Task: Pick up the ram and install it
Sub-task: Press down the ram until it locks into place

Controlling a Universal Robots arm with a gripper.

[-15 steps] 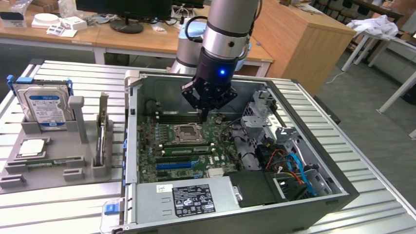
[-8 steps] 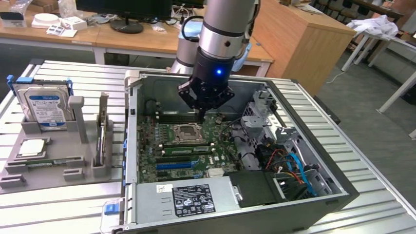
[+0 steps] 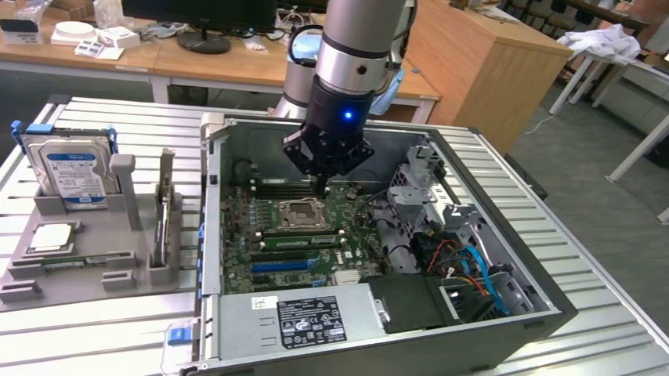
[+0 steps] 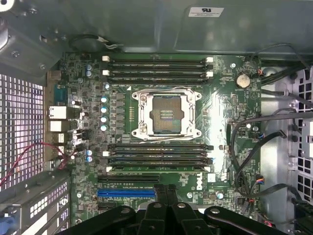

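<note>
The gripper point(image 3: 322, 186) hung inside the open computer case point(image 3: 212, 235), high over the motherboard point(image 3: 243, 270), with its black fingers pressed together and nothing visible between them. In the exterior view its tip appeared in front of the bank of black memory slots point(image 3: 280, 188) on the far side of the CPU socket point(image 3: 299, 211). In the wrist view the closed gripper point(image 4: 165, 196) showed against the board point(image 4: 220, 107), with the open socket point(image 4: 165, 113) lying between one bank of memory slots point(image 4: 156, 68) and a second bank point(image 4: 156, 154), and the long blue expansion slot point(image 4: 124, 193) just beside the fingers. The ram point(image 3: 75, 258) lay outside the case, a thin green stick resting flat in a groove of the grey holder point(image 3: 21, 291) on the counter point(image 3: 94, 333), toward the exterior view's left. It was well apart from the gripper, with the case's side wall standing between them, and nothing touched it. A hard drive point(image 3: 68, 168) with a blue-edged carrier stood upright at the far end of the same holder. A pale green strip ran along the nearer slot bank in the case, but whether that was a seated stick could not be told. The power supply point(image 3: 309, 317) filled the near corner of the case.
</note>
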